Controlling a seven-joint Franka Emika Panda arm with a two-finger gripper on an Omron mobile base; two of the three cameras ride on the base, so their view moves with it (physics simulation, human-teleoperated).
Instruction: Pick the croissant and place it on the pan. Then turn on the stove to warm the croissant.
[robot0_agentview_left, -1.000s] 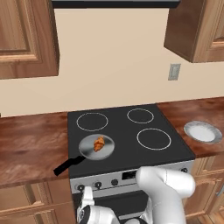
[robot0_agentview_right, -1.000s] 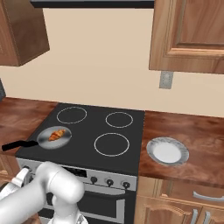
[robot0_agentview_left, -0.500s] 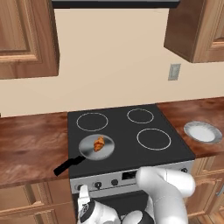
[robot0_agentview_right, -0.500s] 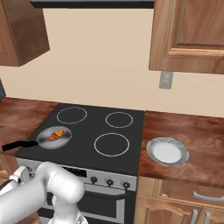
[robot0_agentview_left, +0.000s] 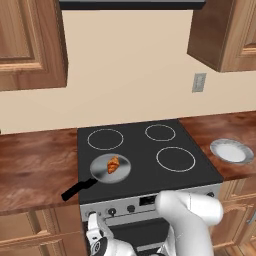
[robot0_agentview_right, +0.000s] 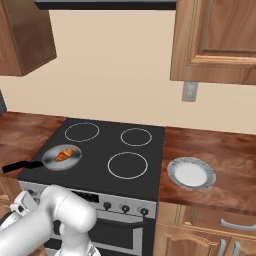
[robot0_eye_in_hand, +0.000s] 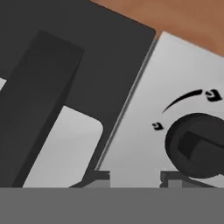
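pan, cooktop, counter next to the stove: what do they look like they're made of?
Pan: looks like grey metal, dull sheen on the disc; handle matte black, possibly plastic. It holds the croissant.
Cooktop: glossy black, reads as glass, with white printed burner rings; the front panel looks like brushed steel.
Counter: reddish-brown with mottled grain, likely wood or wood-look laminate.

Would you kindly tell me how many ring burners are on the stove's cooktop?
3 rings show bare: back-left, back-right, front-right. The pan holding the croissant sits at front-left, so a fourth ring may be hidden beneath it.
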